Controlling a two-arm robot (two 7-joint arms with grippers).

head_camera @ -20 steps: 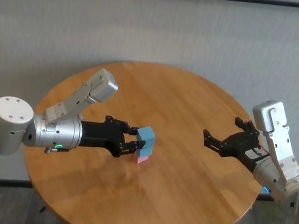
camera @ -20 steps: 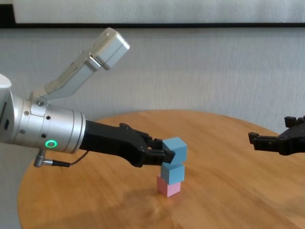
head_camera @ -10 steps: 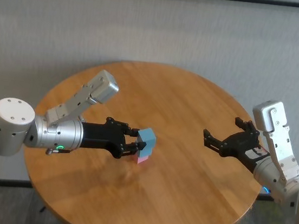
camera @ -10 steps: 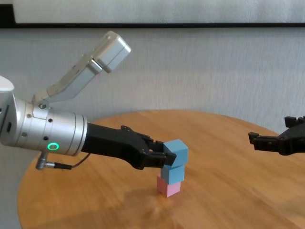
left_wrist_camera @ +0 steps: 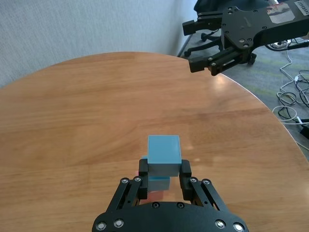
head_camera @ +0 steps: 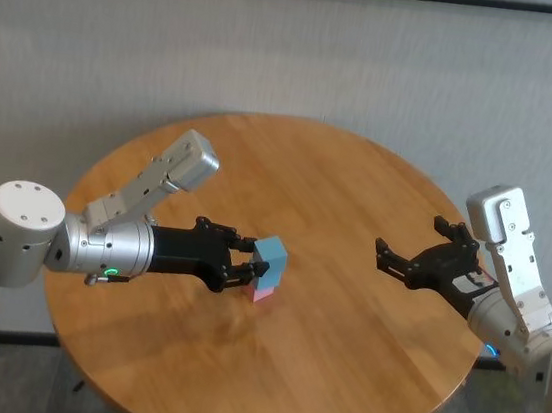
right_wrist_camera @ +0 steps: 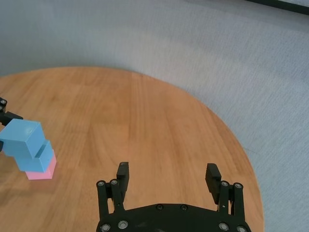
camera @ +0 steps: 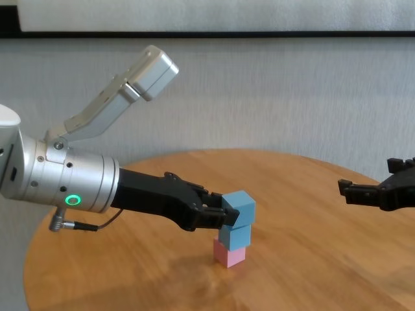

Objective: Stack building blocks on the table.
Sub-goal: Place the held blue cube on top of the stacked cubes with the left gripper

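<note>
On the table (head_camera: 338, 355), unmarked blue block (camera: 240, 208) in left hand (camera: 219, 214)

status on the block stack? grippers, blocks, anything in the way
Left gripper shut on top blue block, sitting skewed on lower blue block over pink block. Right gripper open, empty, off to the right. Table shows nothing blocking.

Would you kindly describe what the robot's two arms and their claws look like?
Both arms have silver-grey cylindrical segments ending in a matte black claw with short, blocky fingers and small round screw heads. The left claw sits on a forearm bearing a glowing green ring light, a thin grey cable and a pale grey boxy module. The right claw joins a similar pale grey module, with a blue glow near its base.
</note>
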